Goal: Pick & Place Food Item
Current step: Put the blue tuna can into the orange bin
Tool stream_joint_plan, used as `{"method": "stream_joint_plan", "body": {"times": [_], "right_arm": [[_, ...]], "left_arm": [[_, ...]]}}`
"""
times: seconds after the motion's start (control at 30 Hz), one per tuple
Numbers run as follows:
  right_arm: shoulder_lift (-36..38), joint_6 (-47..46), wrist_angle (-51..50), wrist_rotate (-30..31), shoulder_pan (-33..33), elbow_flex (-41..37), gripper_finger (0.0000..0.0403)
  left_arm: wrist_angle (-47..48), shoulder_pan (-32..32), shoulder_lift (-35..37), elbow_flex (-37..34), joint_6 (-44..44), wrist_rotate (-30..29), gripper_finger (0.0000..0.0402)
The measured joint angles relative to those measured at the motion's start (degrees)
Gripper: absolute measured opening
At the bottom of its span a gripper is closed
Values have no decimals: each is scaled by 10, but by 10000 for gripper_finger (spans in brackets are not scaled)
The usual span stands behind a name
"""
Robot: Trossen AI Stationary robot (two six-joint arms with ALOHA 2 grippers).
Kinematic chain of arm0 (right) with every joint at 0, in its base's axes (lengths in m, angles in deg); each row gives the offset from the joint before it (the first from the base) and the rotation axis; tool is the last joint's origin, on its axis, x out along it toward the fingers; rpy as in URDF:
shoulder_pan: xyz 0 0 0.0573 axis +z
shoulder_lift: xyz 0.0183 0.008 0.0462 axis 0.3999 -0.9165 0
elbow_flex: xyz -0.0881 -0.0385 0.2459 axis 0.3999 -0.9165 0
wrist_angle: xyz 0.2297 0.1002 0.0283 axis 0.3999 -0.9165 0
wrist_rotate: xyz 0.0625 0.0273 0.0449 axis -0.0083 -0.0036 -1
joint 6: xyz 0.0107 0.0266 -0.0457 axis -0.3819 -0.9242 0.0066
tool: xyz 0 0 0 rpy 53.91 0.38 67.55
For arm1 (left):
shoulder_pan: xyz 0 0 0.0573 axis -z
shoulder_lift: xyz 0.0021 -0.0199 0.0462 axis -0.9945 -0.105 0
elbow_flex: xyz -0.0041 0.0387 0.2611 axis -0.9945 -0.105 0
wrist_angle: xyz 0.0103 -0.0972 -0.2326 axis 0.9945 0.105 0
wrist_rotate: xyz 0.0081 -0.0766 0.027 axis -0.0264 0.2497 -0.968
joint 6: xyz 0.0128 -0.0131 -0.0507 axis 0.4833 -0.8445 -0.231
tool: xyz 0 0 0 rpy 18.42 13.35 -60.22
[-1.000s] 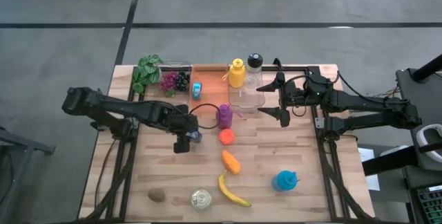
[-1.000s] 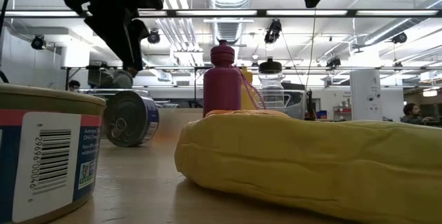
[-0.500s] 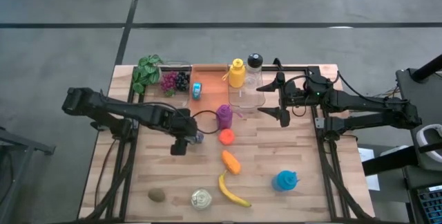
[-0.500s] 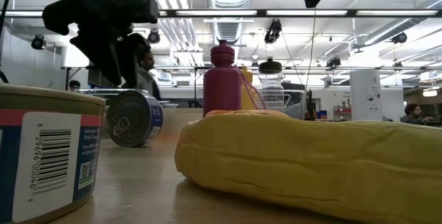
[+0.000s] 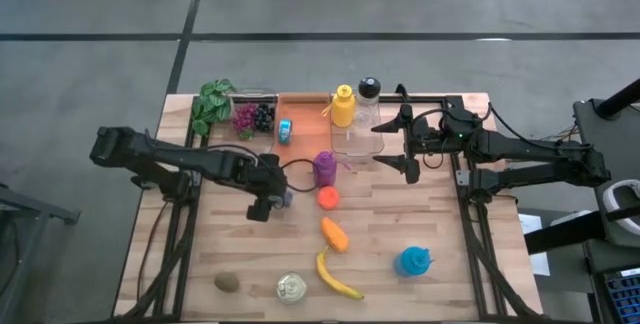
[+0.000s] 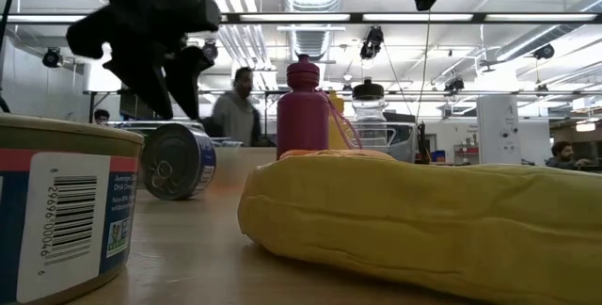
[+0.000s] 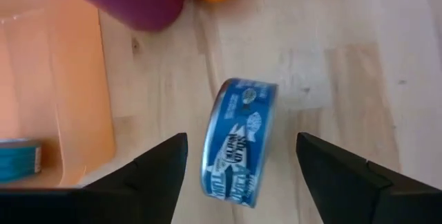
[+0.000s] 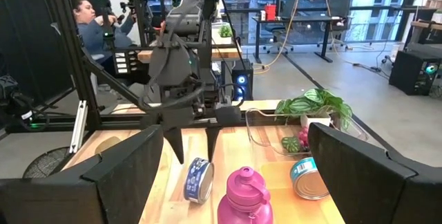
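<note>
Mid-table, just beside the purple bottle [image 5: 325,167], a blue tuna can [image 7: 238,141] stands on its edge on the wood. Left gripper [image 5: 266,201] hovers right over it, fingers spread w/ the can between them but not touching, so prob. lined up for a grab or just let go; can't say which. Can label shows white script + fish art, unreadable. Right gripper [image 5: 411,167] waits wide open, empty, near the clear bottle [image 5: 368,114]. Front can [image 6: 56,213] shows a barcode, digits approx. "29699 0004".
</note>
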Motion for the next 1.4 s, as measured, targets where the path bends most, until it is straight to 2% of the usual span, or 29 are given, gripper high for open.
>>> {"method": "stream_joint_plan", "body": {"times": [0.6,0.7,0.93,1.23,1.4], "right_arm": [[0,-2,0,-1,0,0,359],[0,-2,0,-1,0,0,359],[0,-2,0,-1,0,0,359],[0,-2,0,-1,0,0,359],[0,-2,0,-1,0,0,359]], "left_arm": [[-81,-22,0,-73,-1,25,244],[-88,-22,0,-77,-3,30,223],[-89,-22,0,-77,-3,30,141],[-90,-22,0,-74,-36,30,139],[-60,-22,2,-35,-68,30,139]]}}
